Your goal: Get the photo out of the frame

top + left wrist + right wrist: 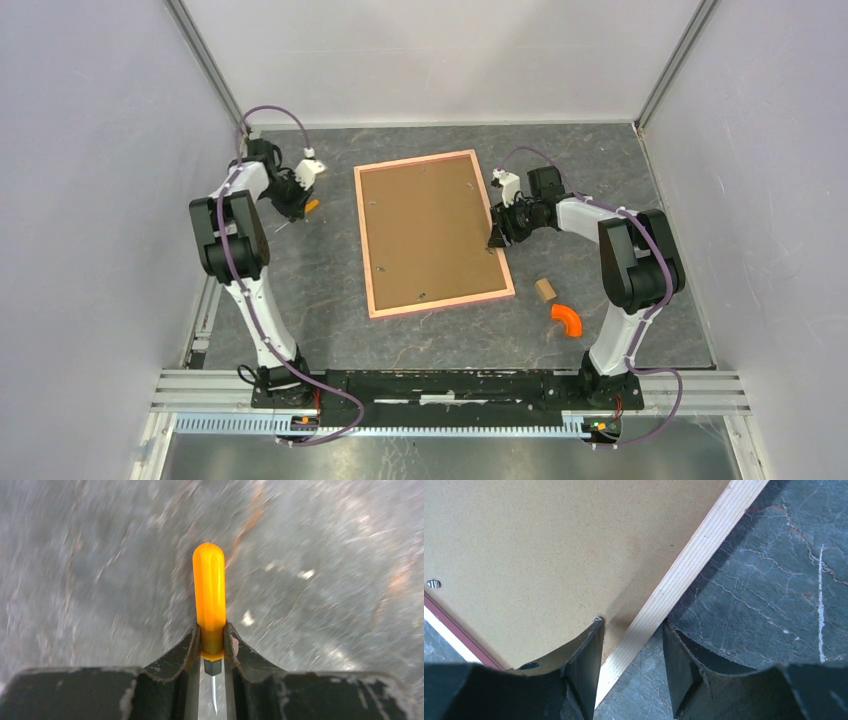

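Note:
The frame (430,230) lies face down in the middle of the table, brown fibreboard back up, pink rim around it. The photo is hidden under the back. My right gripper (496,238) is open at the frame's right edge. In the right wrist view it (631,630) straddles the pale rim (694,555), one finger over the brown back (524,545), the other over the table. My left gripper (303,203) is far left of the frame, shut on an orange-handled pointed tool (209,585), also visible in the top view (313,207).
A small wooden block (545,290) and an orange curved piece (568,319) lie on the table right of the frame's near corner. A metal tab (433,584) sits on the back near the rim. Grey walls close in the table on three sides.

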